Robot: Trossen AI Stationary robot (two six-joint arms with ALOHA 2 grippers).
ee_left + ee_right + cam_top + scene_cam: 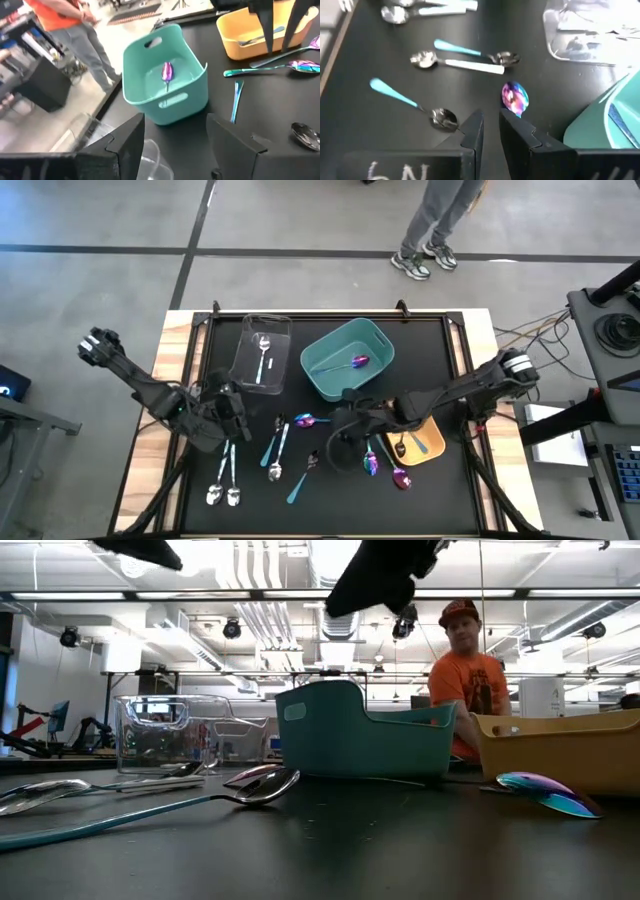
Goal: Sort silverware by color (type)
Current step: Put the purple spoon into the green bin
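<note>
You have three bins (pixel 347 360) across the table's (pixel 460 490) far half, each with a spoon (pixel 263 352) in it; the loose silverware (pixel 278 450) lies scattered nearer you, in front of them.
</note>
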